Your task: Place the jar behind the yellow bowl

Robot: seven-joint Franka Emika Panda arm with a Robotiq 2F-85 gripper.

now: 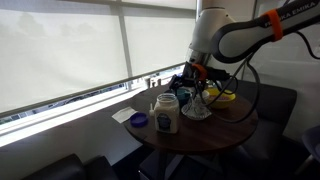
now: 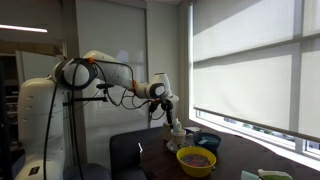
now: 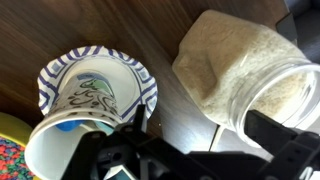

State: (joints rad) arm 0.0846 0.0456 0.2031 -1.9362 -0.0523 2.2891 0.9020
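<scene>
The jar (image 1: 167,113), clear with pale cream contents and no lid on, stands on the round dark table (image 1: 225,125). In the wrist view the jar (image 3: 235,60) fills the upper right, its top partly hidden by one finger. The yellow bowl (image 1: 226,96) sits at the far side of the table; it also shows in an exterior view (image 2: 196,160) and at the wrist view's lower left corner (image 3: 6,128). My gripper (image 1: 187,88) hovers above the table between jar and bowl, fingers spread (image 3: 200,135) and holding nothing. It also shows in an exterior view (image 2: 170,110).
A white cup (image 1: 196,106) on a blue-patterned saucer (image 3: 95,90) stands between jar and yellow bowl. A dark teal-blue bowl (image 1: 139,121) and a white napkin (image 1: 122,115) lie near the table's window edge. Window and sill run behind; dark chairs surround the table.
</scene>
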